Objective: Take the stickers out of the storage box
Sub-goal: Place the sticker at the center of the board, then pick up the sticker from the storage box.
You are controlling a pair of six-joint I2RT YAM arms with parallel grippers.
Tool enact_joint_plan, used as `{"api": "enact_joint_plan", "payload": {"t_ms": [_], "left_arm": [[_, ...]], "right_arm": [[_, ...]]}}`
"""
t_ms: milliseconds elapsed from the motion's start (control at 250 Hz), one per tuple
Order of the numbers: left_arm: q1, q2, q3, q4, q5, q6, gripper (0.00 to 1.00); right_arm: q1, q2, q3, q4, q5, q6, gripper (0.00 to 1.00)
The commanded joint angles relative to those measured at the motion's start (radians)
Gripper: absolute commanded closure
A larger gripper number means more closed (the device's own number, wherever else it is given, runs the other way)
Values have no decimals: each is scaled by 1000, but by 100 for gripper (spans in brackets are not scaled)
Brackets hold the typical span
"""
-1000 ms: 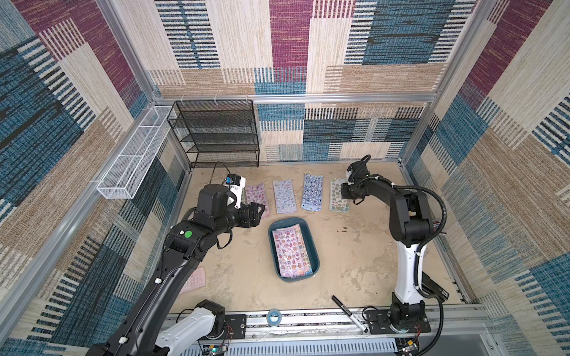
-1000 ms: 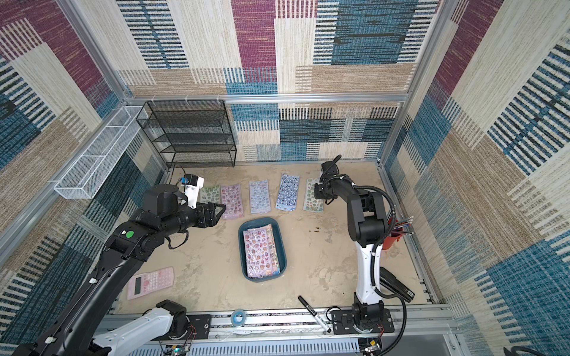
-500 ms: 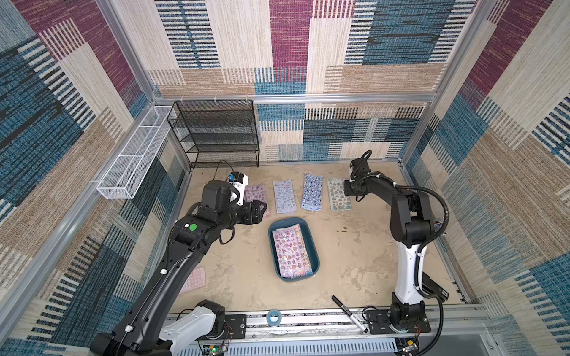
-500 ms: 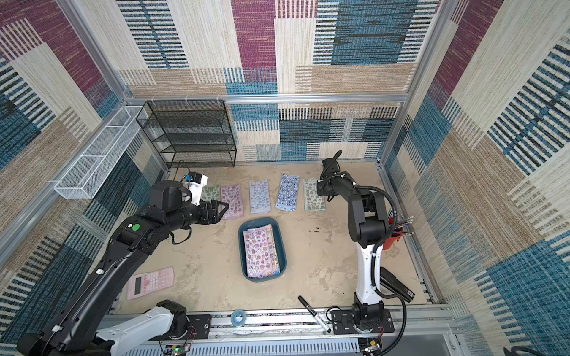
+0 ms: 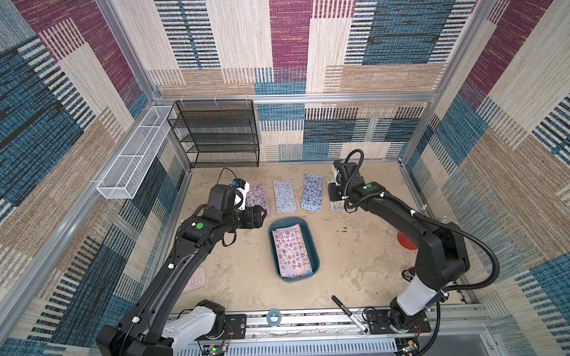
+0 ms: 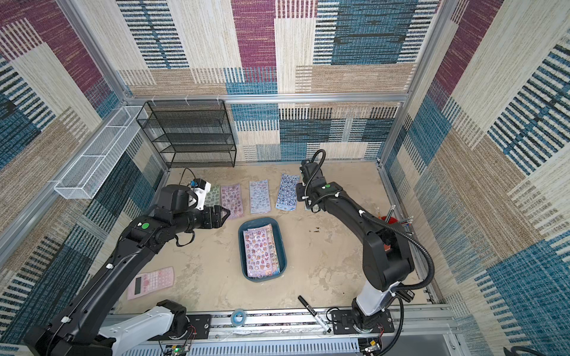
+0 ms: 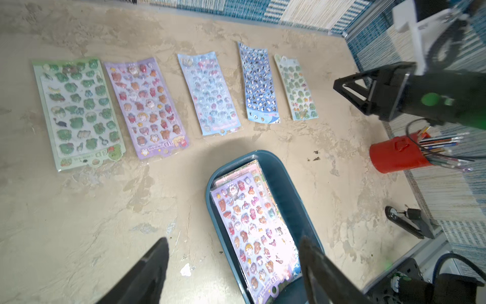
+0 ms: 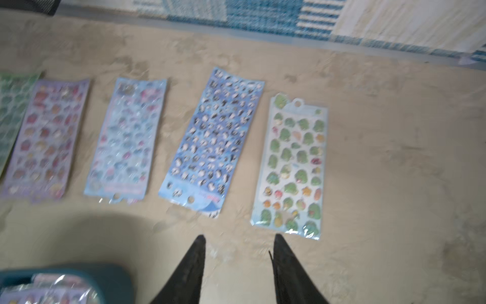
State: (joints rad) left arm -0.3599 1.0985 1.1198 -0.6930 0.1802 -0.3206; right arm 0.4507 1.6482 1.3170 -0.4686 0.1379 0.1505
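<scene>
Start low in both top views, at the storage box [image 5: 312, 246] just under frame centre. Holds a stack of stickers [image 5: 291, 252], lilac-pink sheet uppermost, lying flat and a little askew inside the rim. Shows no change over the last second.

Move up and left to the left pincer [image 5: 262, 213]. Has crept only slightly toward the box. Stands wide open and empty.

Continue upward to the row of loose sheets [image 7: 207, 94] laid side by side on the tabletop [image 5: 354, 262], then to the right pincer [image 8: 239, 237] at the row's right end. Sat low beside the pale green sheet [image 8: 292, 163] a second ago; now hangs raised over it, hiding most of it in both top views. Parted to a moderate gap, gripping nothing. Read as placement of a fifth sheet complete, and treat the stack in the box as the remaining work.

Locate that stack below and right of the left pincer in a top view, near but apart; in the left wrist view, directly ahead of the spread fingers. Locate it well apart from the right pincer, at lower left of the right wrist view.
</scene>
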Motion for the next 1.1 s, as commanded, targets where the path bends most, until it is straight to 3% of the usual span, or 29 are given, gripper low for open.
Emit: {"api": "enact_joint_plan", "payload": {"t_ms": [0, 64, 180, 548, 1096], "left_arm": [[1, 20, -36, -20, 30, -35, 25], [-1, 30, -61, -15, 40, -52, 25], [-4, 39, -113, 26, 66, -94, 26], [-62, 143, -176, 122, 82, -168, 29], [-99, 252, -198, 153, 68, -205, 30]], "right_arm": [[55, -60, -68, 7, -42, 51, 63], [100, -91, -115, 17, -59, 74, 72], [184, -96, -173, 29, -101, 102, 100], [356, -4, -231, 86, -118, 144, 100], [391, 136, -256, 136, -176, 157, 100]]}}
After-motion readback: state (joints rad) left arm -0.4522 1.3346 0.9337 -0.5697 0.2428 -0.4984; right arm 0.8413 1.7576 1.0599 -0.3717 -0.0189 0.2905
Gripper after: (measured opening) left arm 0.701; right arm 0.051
